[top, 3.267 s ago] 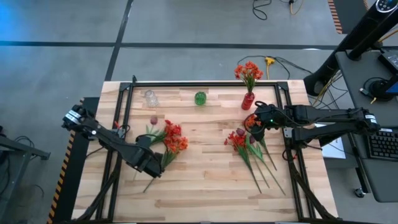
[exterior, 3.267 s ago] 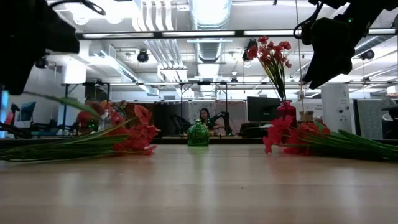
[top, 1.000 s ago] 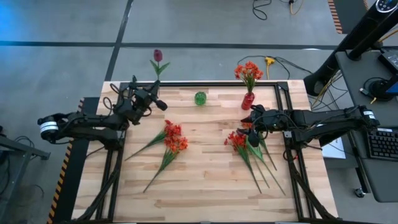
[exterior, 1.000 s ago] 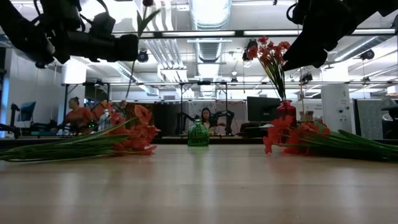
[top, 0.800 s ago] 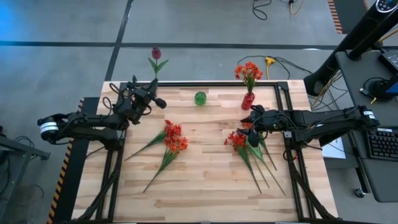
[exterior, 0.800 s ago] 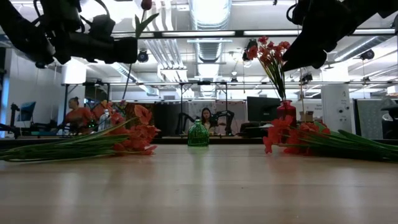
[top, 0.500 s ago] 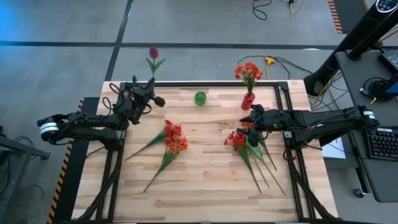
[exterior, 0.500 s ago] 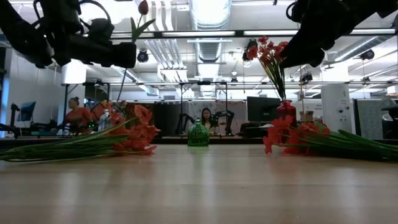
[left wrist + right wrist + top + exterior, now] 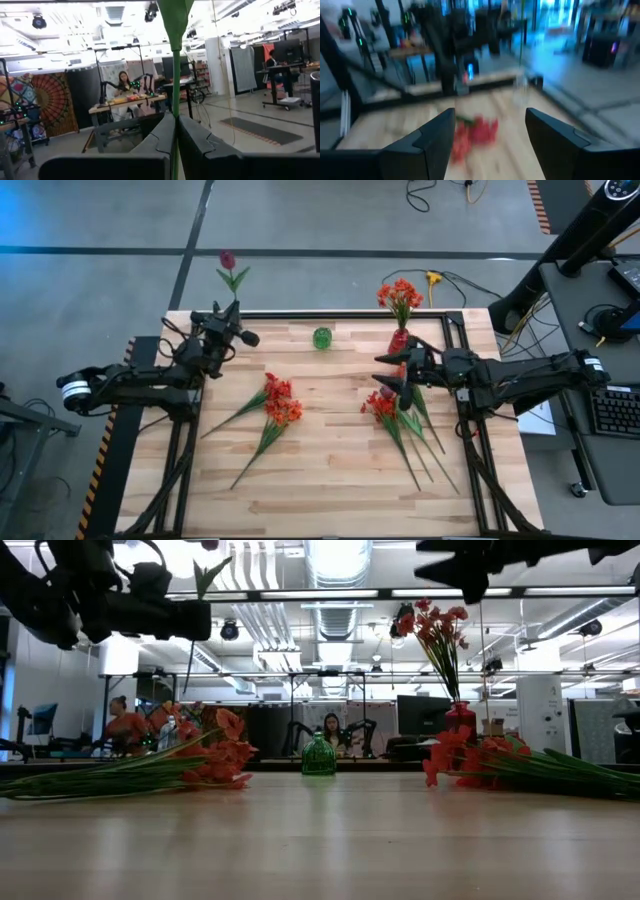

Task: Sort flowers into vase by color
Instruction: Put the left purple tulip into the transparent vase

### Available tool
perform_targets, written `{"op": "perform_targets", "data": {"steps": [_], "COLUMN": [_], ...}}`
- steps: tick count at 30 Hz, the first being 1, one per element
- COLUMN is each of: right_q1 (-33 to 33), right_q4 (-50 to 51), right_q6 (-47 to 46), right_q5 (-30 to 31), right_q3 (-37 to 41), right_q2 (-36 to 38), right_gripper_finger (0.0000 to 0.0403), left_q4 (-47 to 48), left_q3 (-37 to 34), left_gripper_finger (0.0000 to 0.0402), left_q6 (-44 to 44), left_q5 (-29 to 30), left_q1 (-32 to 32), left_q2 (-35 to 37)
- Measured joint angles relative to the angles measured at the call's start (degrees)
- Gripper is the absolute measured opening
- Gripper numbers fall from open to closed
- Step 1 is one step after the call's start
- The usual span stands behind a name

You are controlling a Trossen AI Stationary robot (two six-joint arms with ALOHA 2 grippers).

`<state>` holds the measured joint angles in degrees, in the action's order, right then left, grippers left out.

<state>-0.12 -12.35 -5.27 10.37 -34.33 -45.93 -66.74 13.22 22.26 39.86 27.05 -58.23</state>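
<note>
Your left claw (image 9: pixel 244 337) is clamped on the green stem of a maroon tulip (image 9: pixel 228 260), held upright over the worktop's (image 9: pixel 330 480) far left edge. Your right claw (image 9: pixel 387 372), fingers spread and empty, hovers over the red and maroon flowers (image 9: pixel 385 407) lying on the right. Orange flowers (image 9: pixel 279 402) lie left of centre. A red vase (image 9: pixel 399 340) at the far right holds red blooms; a green vase (image 9: pixel 322 337) stands far centre.
</note>
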Motion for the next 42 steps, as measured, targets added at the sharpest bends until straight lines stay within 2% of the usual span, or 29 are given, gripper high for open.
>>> {"op": "perform_targets", "data": {"steps": [6, 10, 13, 15, 18, 22, 26, 31, 33, 36, 42], "right_q1": [-0.02, -0.02, 0.0, 0.0, 0.11, 0.09, 0.1, 0.11, 0.09, 0.11, 0.11], "right_q4": [-1.19, -0.84, -1.1, -0.46, 0.25, -0.04, 0.02, -0.19, -0.14, -0.2, -0.44], "right_q6": [2.38, 2.3, 0.42, -0.53, -0.07, -0.03, 0.32, 0.39, 0.39, 0.54, 1.59], "right_q5": [0.22, 0.19, -0.35, -1.61, -2.5, -1.31, -1.25, -0.03, 0.15, 0.15, 0.22], "right_q3": [0.05, 0.9, 1.31, 1.66, 2.01, 2.01, 2.01, 2.01, 2.01, 2.01, 2.02], "right_q2": [-0.08, -1.56, -2.31, -2.58, -2.65, -2.63, -2.65, -2.65, -2.65, -2.91, -3.41], "right_gripper_finger": [0.0233, 0.0233, 0.0233, 0.0233, 0.0233, 0.0233, 0.0233, 0.0233, 0.0233, 0.0233, 0.0233], "left_q4": [5.0, 5.18, 5.15, 5.05, 4.91, 4.94, 4.86, 3.41, 5.5, 8.74, 8.26], "left_q3": [-0.5, -0.56, -0.56, -0.56, -0.56, -0.54, -0.54, -0.51, -0.51, -0.51, -0.12], "left_gripper_finger": [0.0, 0.0, 0.0, 0.0, 0.0, 0.0, 0.0, 0.0, 0.0, 0.0, 0.0], "left_q6": [-1.44, -2.97, -10.11, -14.06, -13.84, -9.53, -9.23, -14.24, -14.51, -14.2, -4.48], "left_q5": [6.0, 3.27, 2.02, -2.6, -9.26, -8.77, -12.48, -25.86, -25.82, -22.06, -11.72], "left_q1": [0.02, -0.12, -0.22, -0.15, -0.26, 0.36, 0.46, 0.37, 0.39, 0.48, 0.89], "left_q2": [1.48, 2.22, 2.28, 2.34, 2.53, 3.39, 4.72, 5.61, 5.67, 5.6, 7.45]}}
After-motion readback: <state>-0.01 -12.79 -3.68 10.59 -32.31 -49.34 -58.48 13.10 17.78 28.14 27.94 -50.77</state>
